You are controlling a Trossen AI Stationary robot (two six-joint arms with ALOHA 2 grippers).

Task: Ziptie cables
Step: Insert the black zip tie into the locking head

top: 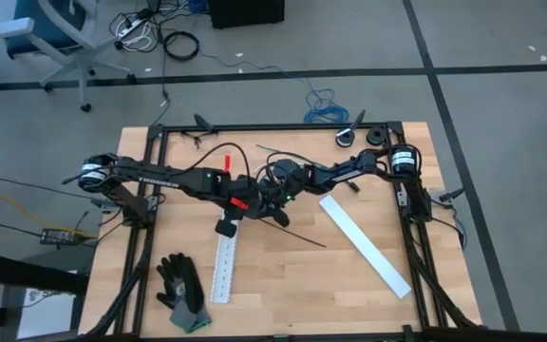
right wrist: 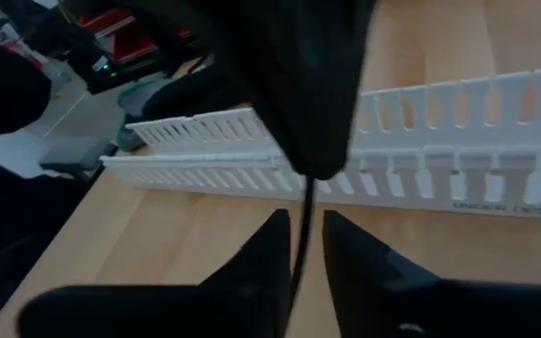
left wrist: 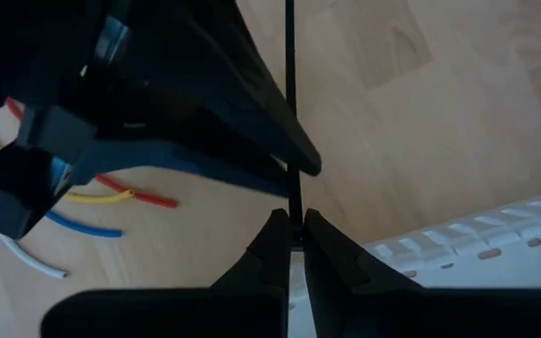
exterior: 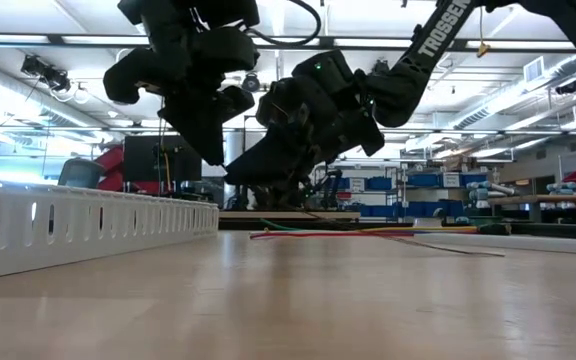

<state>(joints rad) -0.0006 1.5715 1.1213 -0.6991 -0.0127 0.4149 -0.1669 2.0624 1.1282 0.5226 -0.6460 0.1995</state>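
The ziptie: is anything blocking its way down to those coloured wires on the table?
Nothing visible. The left gripper pinches the ziptie above the cables, which lie loose on bare wood.

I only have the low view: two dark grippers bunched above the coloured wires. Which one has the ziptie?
Observer: The left gripper. The left wrist view shows its fingers shut on the ziptie.
Operator: And the right one?
Observer: In the right wrist view the ziptie runs straight down into the right gripper. I can't tell whether it is gripped there.
Operator: Are the cables bundled yet?
Observer: No. The left wrist view shows the cables lying loose on the table, ends spread apart.
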